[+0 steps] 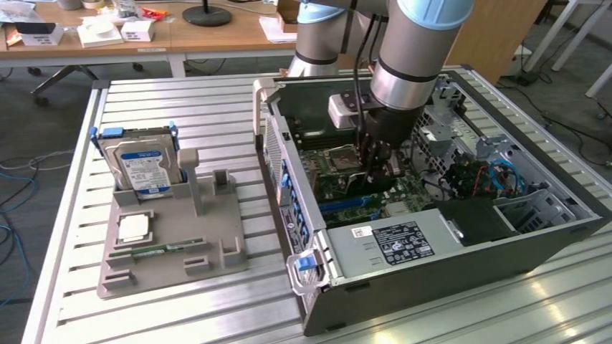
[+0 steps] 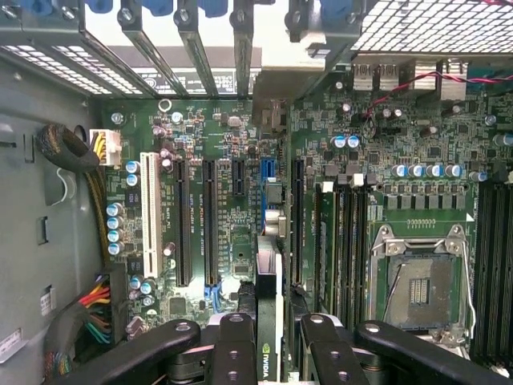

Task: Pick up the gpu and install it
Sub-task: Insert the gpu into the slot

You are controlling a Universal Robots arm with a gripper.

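In the exterior view the gripper (image 1: 376, 168) hangs low inside the open computer case (image 1: 459, 244), just above the motherboard (image 1: 337, 188), well apart from the grey tray (image 1: 163, 269) where the hard drive (image 1: 143, 168) stands upright. In the wrist view its black fingers (image 2: 236, 353) are clamped on the gpu (image 2: 268, 281), held edge-on over the black expansion slots (image 2: 210, 220); whether it touches a slot I cannot tell.

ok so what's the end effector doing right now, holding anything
end effector: closed, holding the gpu on edge inside the computer case
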